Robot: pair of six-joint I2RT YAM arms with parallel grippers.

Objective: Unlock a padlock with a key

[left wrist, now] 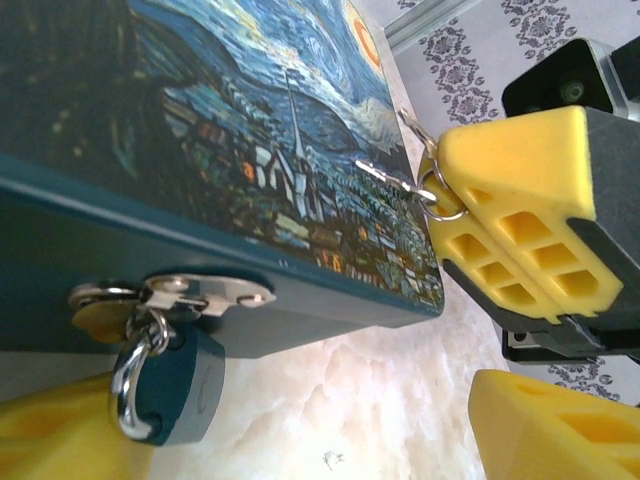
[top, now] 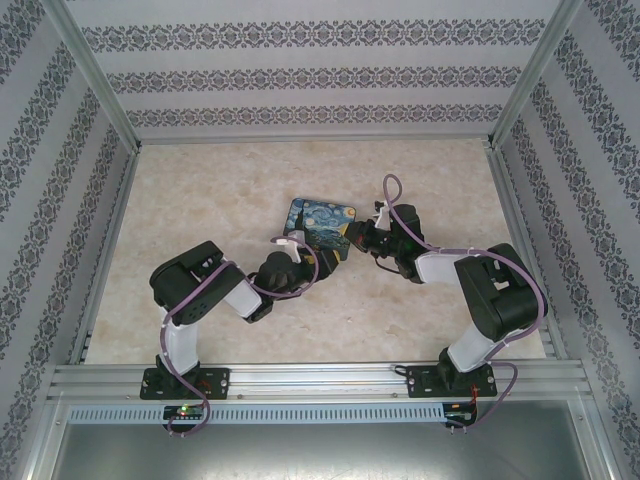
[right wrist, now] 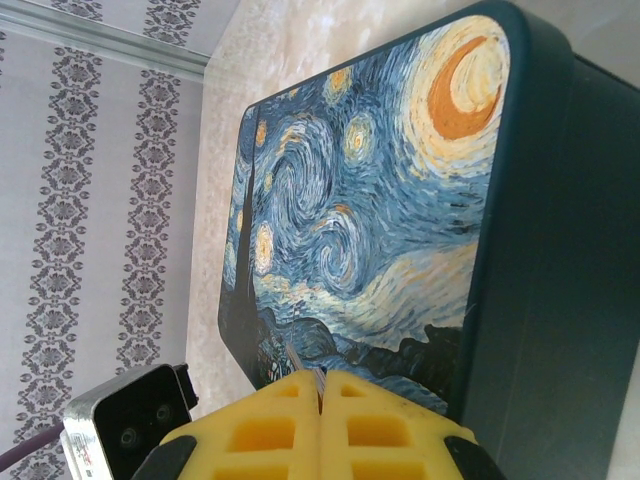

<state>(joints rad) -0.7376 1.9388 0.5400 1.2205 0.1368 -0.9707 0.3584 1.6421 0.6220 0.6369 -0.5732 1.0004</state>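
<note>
Left claw (top: pixel 295 245) is seen nearest, with its two yellow fingers (left wrist: pixel 560 425) standing apart, one on each side of the padlock (left wrist: pixel 172 385). Nothing is gripped by it. The padlock, small and teal with a silvery bow, hangs from the metal hasp (left wrist: pixel 200 295) on the near side of the box (left wrist: pixel 250 120), just above the table (left wrist: pixel 340 400). Whether the lower-left finger touches it cannot be told.

Further on, the right claw (right wrist: pixel 320 395) is pressed together on the key (left wrist: pixel 385 173). The key is held only at its head end, by the very tips. Its shaft lies over the corner of the painted lid, well apart from the padlock.

Several faults can be expected from here. The padlock hangs loose, so it may be pushed aside or swung when the key is brought against it, unless it is first clamped by the left claw. If that claw is closed off-centre, the padlock may be twisted on the hasp, or the box may be slid over the smooth table. The key may be turned or lost in so small a grip once it meets resistance. A second key seems to hang on the same ring and could catch on the lid edge. The keyhole is not visible, so the aiming must be judged uncertain.
</note>
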